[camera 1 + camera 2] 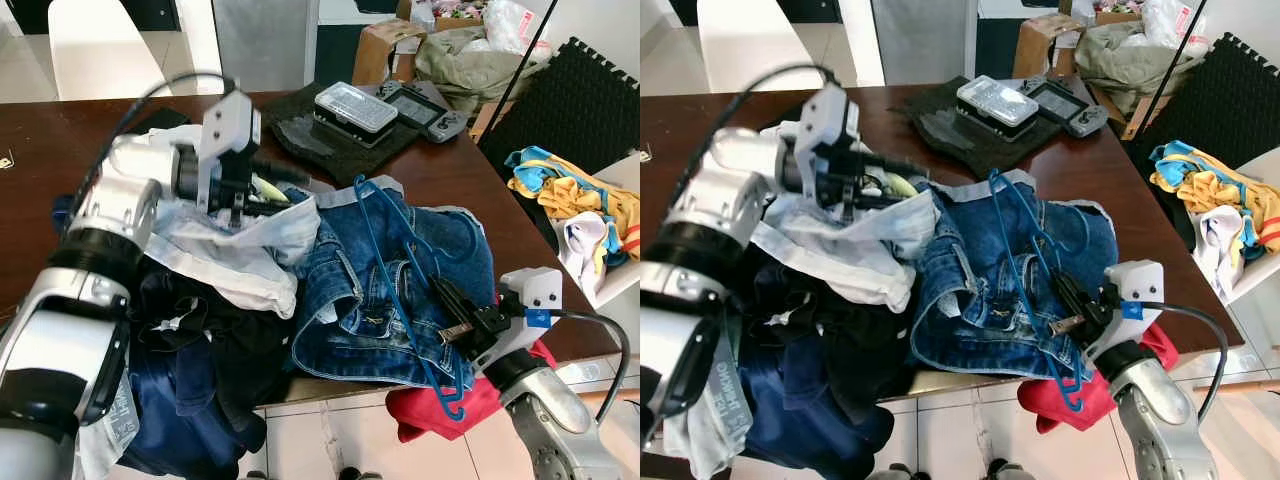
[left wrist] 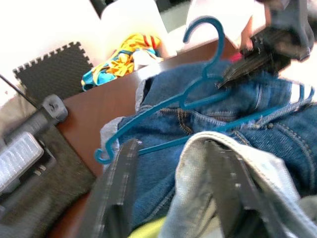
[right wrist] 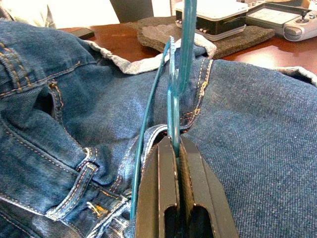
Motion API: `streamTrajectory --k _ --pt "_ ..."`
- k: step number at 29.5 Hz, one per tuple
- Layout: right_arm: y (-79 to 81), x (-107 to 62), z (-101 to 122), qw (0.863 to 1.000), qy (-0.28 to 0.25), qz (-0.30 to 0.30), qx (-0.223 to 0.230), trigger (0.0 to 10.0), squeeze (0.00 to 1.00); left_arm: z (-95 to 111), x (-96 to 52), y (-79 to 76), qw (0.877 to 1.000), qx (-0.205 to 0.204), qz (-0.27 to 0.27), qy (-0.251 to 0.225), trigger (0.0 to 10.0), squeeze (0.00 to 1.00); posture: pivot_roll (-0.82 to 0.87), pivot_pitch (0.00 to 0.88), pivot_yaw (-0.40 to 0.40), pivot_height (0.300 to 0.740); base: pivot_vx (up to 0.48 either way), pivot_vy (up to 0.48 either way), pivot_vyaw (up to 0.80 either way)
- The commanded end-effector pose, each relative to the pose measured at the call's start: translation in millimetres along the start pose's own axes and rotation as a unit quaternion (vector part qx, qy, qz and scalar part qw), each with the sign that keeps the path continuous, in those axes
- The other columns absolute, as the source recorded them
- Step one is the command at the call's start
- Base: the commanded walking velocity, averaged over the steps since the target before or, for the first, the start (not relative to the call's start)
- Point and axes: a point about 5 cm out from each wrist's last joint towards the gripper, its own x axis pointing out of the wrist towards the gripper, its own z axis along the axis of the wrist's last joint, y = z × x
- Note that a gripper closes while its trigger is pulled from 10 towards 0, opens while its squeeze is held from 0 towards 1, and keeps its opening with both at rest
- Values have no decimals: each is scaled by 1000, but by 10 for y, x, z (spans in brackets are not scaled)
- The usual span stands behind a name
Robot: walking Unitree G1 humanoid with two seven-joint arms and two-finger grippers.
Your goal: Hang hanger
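My right end effector point(image 1: 1070, 300) pinches the blue hanger point(image 1: 1025, 262) lower right; lifting may drag the jeans point(image 1: 980, 300). Left end effector point(image 2: 173, 193), wide open, straddles pale cloth point(image 2: 208, 163).

Hanger point(image 1: 400, 290) on jeans point(image 1: 390, 300) — clothes pile point(image 1: 220, 260) left, case point(image 1: 355, 107) behind, all on table point(image 1: 40, 170)

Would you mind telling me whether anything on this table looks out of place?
Yes: clothes lie in an untidy heap, with a red garment and dark garments spilling over the table edge. The right gripper pinches the blue hanger atop crumpled jeans.
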Motion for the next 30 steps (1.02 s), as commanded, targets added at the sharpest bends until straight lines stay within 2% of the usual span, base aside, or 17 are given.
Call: streamTrajectory --k 1,2,3,5,8,9,10,13,14,16,17,18,20,24,27,28,30 --pt "14 -31 -78 1000 22 -2 8 10000 0 52 25 -38 998 44 -38 18 10000 1000 38 262 10 740 0 0 0" --pt "14 -31 -78 1000 22 -2 8 10000 0 52 25 -38 998 44 -38 18 10000 1000 38 262 10 740 0 0 0" --pt "11 -27 -78 1000 22 -2 8 10000 0 82 69 -100 995 73 -70 22 10000 1000 39 262 10 740 0 0 0" --pt "11 -27 -78 1000 22 -2 8 10000 0 82 69 -100 995 73 -70 22 10000 1000 39 262 10 740 0 0 0" --pt "8 -21 -79 1000 22 -3 9 10000 0 130 137 -214 987 108 -120 16 10000 1000 42 262 9 740 0 0 0" --pt "8 -21 -79 1000 22 -3 9 10000 0 130 137 -214 987 108 -120 16 10000 1000 42 262 9 740 0 0 0" --pt "5 -15 -81 1000 22 -3 9 10000 0 165 191 -312 980 125 -157 4 10000 0 49 259 8 740 0 0 0" --pt "5 -15 -81 1000 22 -3 9 10000 0 165 191 -312 980 125 -157 4 10000 0 49 259 8 740 0 0 0" --pt "3 -8 -84 1000 22 -3 9 10000 0 190 239 -411 973 127 -192 -8 10000 0 50 257 9 740 0 0 0" --pt "4 1 -88 1000 21 -4 9 10000 0 200 298 -539 966 100 -237 -23 10000 0 45 251 13 740 0 0 0" --pt "4 1 -88 1000 21 -4 9 10000 0 200 298 -539 966 100 -237 -23 10000 0 45 251 13 740 0 0 0" --pt "6 2 -88 1000 20 -4 9 10000 0 181 300 -577 965 77 -251 -22 10000 0 42 248 15 740 0 0 0" --pt "6 2 -88 1000 20 -4 9 10000 0 181 300 -577 965 77 -251 -22 10000 0 42 248 15 740 0 0 0" --pt "12 -1 -90 1000 19 -7 9 10000 0 55 245 -673 958 43 -284 17 10000 0 40 241 19 740 0 0 0" --pt "11 -1 -93 1000 19 -7 9 10000 0 6 223 -687 956 40 -289 33 10000 0 39 238 20 740 0 0 0" --pt "11 -1 -95 1000 18 -8 10 10000 0 -40 195 -688 955 38 -291 49 0 0 40 236 18 740 0 0 0" --pt "12 1 -97 1000 18 -8 10 10000 0 -84 149 -700 952 37 -296 69 0 0 42 233 17 740 0 0 0"
